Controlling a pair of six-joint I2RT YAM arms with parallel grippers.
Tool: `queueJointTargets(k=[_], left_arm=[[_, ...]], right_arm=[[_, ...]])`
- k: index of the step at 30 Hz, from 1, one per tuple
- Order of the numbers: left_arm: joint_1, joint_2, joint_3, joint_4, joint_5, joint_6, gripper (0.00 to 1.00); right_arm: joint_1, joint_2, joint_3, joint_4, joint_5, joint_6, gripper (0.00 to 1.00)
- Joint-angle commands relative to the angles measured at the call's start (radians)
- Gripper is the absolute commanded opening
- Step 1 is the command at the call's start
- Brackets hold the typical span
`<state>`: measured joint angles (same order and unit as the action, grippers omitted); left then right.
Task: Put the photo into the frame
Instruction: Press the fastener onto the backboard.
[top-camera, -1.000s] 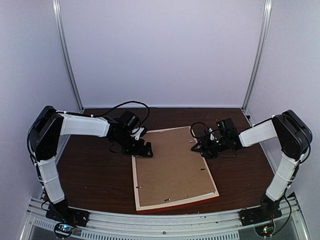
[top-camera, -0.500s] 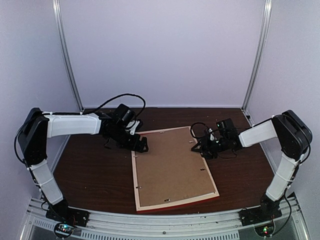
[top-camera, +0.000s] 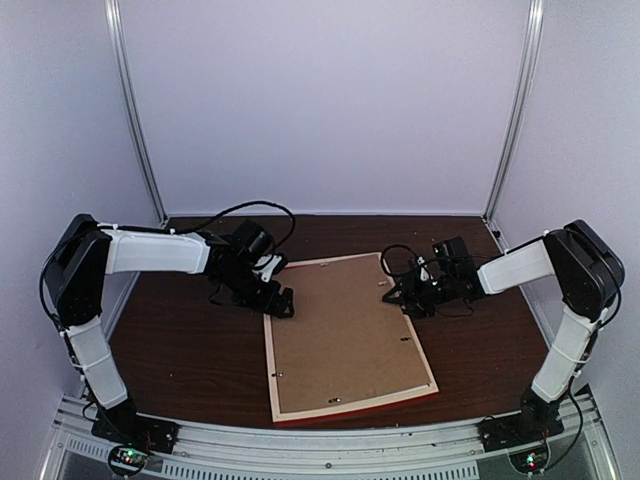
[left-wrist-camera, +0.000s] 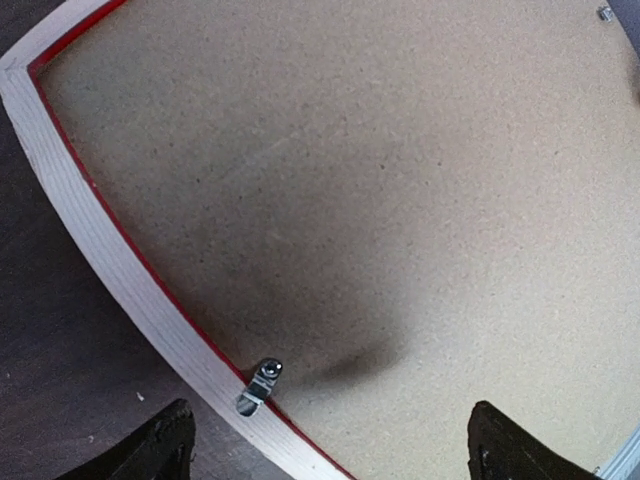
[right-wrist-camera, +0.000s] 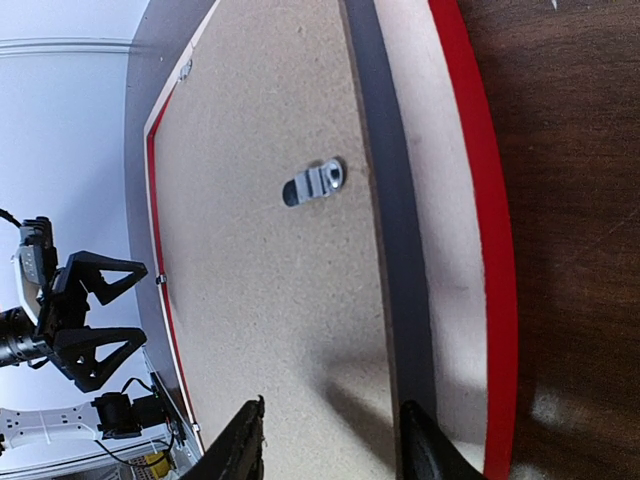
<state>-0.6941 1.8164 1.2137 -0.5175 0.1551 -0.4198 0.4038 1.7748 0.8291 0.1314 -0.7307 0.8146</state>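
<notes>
Now left gripper (left-wrist-camera: 330, 445) wide, empty.

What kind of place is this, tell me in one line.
Probably a robot lab booth: plain pale walls with metal uprights, two arms bolted to a rail at a dark table.

The overhead view is evenly, softly lit and slightly hazy; in the left wrist view a broad soft shadow darkens the backing board (left-wrist-camera: 350, 330), and the frame (left-wrist-camera: 90, 230) edge bows from lens distortion; the right wrist view is brighter, with pale glare on the table (right-wrist-camera: 570, 200) at lower right.
</notes>
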Motion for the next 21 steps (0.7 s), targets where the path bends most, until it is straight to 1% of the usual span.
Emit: queueJointTargets(k=[1, 7, 13, 21], left_arm=[[-0.004, 0.035, 0.023, 0.025, 0.035, 0.018, 0.95], [-0.004, 0.054, 0.024, 0.043, 0.074, 0.017, 0.95], [-0.008, 0.051, 0.015, 0.048, 0.072, 0.016, 0.95], [-0.049, 0.008, 0.018, 0.048, -0.051, 0.059, 0.95]], right_arm=[[0.012, -0.011, -0.004, 0.045, 0.005, 0.001, 0.45], [0.012, -0.010, -0.005, 0.046, 0.005, 0.000, 0.45], [0.014, -0.005, -0.005, 0.049, 0.004, 0.000, 0.45], [0.014, -0.004, -0.005, 0.051, 0.004, 0.003, 0.45]])
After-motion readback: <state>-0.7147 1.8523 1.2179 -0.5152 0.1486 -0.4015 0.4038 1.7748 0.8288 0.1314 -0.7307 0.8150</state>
